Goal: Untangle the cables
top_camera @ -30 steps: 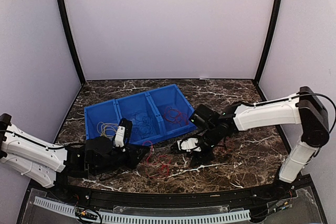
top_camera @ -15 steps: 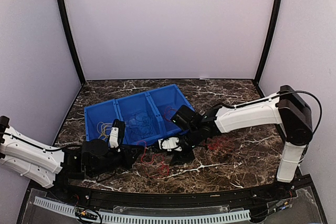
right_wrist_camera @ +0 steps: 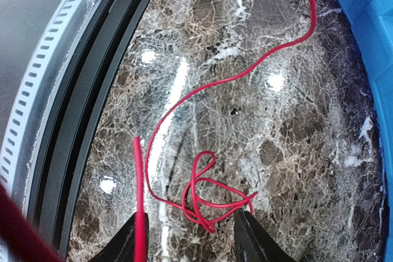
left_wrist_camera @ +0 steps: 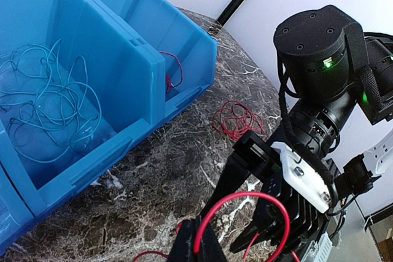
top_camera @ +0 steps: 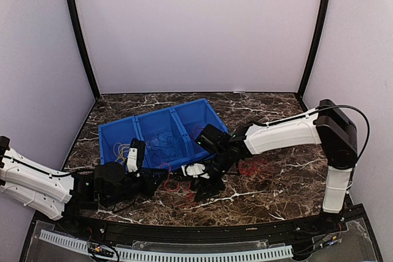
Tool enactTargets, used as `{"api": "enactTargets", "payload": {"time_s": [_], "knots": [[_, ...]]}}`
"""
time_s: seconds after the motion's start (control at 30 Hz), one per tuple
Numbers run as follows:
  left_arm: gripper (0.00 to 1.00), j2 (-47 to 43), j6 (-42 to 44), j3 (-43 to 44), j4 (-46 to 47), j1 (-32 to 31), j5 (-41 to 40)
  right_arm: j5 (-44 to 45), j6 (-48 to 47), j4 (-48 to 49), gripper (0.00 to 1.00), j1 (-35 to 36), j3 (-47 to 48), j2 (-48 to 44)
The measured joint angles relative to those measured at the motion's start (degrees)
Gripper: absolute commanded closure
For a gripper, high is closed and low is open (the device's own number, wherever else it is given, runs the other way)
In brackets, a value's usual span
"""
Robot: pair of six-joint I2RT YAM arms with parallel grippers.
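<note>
My left gripper (left_wrist_camera: 199, 242) is shut on a red cable (left_wrist_camera: 271, 196) that arcs up from its closed fingertips; in the top view it sits low at the table's front (top_camera: 159, 180). My right gripper (top_camera: 198, 186) stands right beside it, pointing down. Its jaws (right_wrist_camera: 191, 243) are open over a small knot of red cable (right_wrist_camera: 209, 196) lying on the marble, and a loose red end (right_wrist_camera: 139, 176) rests along its left finger. A second red bunch (top_camera: 252, 167) lies further right. Blue cables (left_wrist_camera: 49, 99) fill the bin's middle compartment, yellow ones (top_camera: 124, 150) its left.
The blue three-part bin (top_camera: 184, 128) stands behind both grippers, with a red cable (left_wrist_camera: 172, 72) in its right compartment. A black rail and slotted white strip (right_wrist_camera: 55, 90) run along the table's near edge, close to my right gripper.
My right arm has swung left, from near the right red bunch to the knot beside my left gripper. My left gripper has drawn back slightly left, still holding the red cable.
</note>
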Motion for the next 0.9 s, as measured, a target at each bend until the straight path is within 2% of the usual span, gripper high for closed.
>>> {"api": "enactTargets", "payload": {"time_s": [0.17,0.43,0.63,0.9], "knots": [[1.0,-0.52,0.0,0.0,-0.55,0.0,0.02,-1.42,-1.2,-2.23,0.52,-1.16,0.02,-0.26],[1.0,-1.57,0.0,0.0,-1.14,0.0,-0.02,0.7,0.28,-1.03,0.67,-5.49,1.44,-0.24],[1.0,-2.08,0.02,-0.02,-1.66,0.0,-0.04,1.79,0.17,0.15,0.64,-4.26,4.96,4.96],[1.0,-3.54,0.04,-0.55,-1.66,0.0,-0.68,1.7,-1.33,-0.5,0.63,-2.32,4.96,6.21]]}}
